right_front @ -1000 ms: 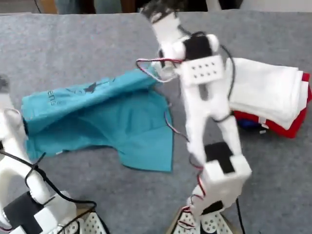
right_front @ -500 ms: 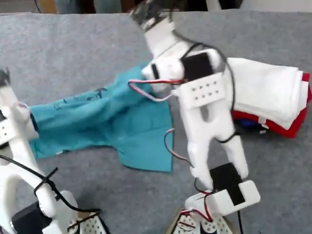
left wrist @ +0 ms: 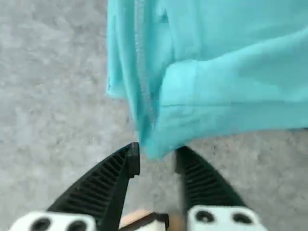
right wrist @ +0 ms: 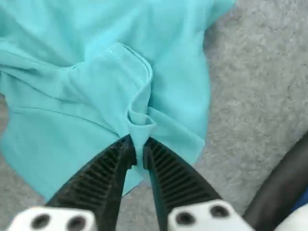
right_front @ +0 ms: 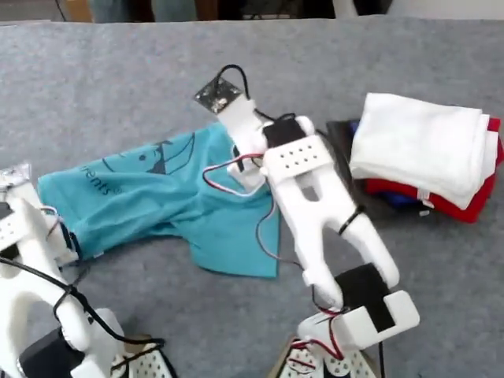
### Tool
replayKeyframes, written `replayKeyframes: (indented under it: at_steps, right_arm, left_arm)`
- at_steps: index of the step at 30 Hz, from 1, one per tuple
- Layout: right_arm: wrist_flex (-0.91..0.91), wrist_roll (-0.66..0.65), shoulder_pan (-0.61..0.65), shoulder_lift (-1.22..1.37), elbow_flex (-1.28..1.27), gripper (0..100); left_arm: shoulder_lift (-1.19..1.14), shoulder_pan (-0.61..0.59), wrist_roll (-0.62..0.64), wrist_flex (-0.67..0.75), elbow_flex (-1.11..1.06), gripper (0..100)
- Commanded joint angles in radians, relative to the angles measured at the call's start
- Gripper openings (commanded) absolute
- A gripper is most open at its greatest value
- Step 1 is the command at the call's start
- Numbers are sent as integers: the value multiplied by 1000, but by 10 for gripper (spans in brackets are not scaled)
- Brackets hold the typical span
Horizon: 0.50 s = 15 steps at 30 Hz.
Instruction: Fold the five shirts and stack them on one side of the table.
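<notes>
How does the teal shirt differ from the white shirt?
The teal shirt lies loosely spread and creased on the table; the white shirt is neatly folded. The teal shirt lies alone, the white shirt lies on a red shirt. The right gripper pinches the teal shirt; the white shirt is untouched. Both are on the same table.

Dark lettering [right_front: 96,183] and a small graphic [right_front: 161,156] on the teal shirt [right_front: 197,213] (part of it illegible)

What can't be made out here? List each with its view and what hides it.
High view: the right arm covers the gripped fold of the teal shirt.
High view: the white shirt covers the stack beneath; its count is unclear.
Left wrist view: the edges cut off the shirt beyond the hem at the left gripper.
</notes>
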<state>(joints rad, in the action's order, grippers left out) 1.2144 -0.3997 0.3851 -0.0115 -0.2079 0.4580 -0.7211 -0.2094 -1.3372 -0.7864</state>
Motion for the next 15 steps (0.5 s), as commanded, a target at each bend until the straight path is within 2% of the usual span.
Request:
replayKeyframes:
  at_steps: [1,5,10,12,15]
  right_arm:
    - [-25,-9,6,-41,-1,14]
    - [-28,-9,6,-41,-1,14]
    - [-23,-2,8,-44,-4,14]
    - [-21,0,8,-47,-5,14]
    - [-21,0,8,-47,-5,14]
  left_arm:
    - [28,-5,5,-187,228,337]
    - [18,-8,5,-348,414,417]
    - [15,-13,5,-354,410,416]
    - [17,-15,6,-307,351,378]
    - [17,-39,12,-207,251,240]
